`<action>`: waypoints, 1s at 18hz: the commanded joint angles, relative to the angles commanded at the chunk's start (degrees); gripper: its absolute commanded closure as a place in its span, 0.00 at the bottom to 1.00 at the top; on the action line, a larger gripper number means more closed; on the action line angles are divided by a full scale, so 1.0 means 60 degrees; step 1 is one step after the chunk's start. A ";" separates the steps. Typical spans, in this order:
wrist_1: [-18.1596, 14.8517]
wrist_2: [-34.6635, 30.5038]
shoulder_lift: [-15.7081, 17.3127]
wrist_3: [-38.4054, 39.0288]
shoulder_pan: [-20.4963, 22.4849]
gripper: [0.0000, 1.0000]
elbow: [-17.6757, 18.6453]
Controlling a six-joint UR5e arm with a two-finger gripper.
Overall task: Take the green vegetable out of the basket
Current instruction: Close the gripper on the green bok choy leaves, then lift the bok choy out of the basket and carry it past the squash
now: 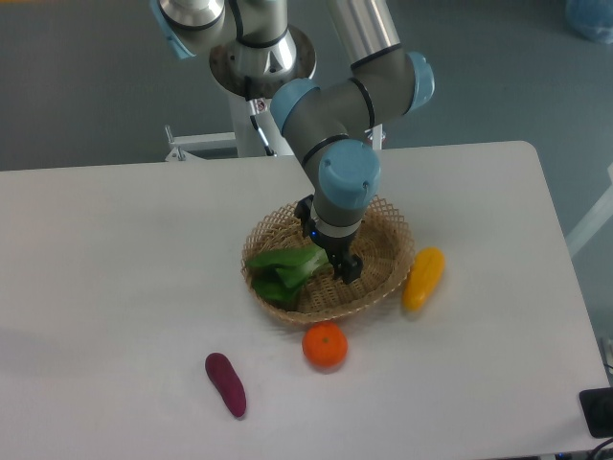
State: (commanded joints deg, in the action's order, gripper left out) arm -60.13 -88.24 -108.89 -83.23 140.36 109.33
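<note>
Reaching into the basket (388,222) with gripper (347,268) beside the green vegetable's (284,269) pale stem, fingers wide open, grasp and lift apparently undone.

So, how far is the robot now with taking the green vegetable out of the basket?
Done: the claw has reached into the round tan wicker basket, right beside the pale stem end of the leafy green bok choy. In hand: the claw is wide open beside it; the grip is not yet made. Left: lifting, since the bok choy lies in the basket.
</note>
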 joint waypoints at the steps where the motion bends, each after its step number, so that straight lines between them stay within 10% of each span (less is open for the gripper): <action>1: 0.0190 0.0000 -0.0030 0.0000 -0.0015 0.00 0.0044; 6: 0.0705 -0.0044 -0.0133 -0.0014 -0.0015 0.00 0.0308; 12: 0.0705 -0.0059 -0.0045 0.0073 -0.0015 0.57 0.0308; 18: 0.0705 -0.0029 0.0101 0.0235 -0.0015 0.64 0.0147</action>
State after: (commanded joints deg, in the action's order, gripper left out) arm -55.90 -88.42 -108.28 -81.83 140.27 110.22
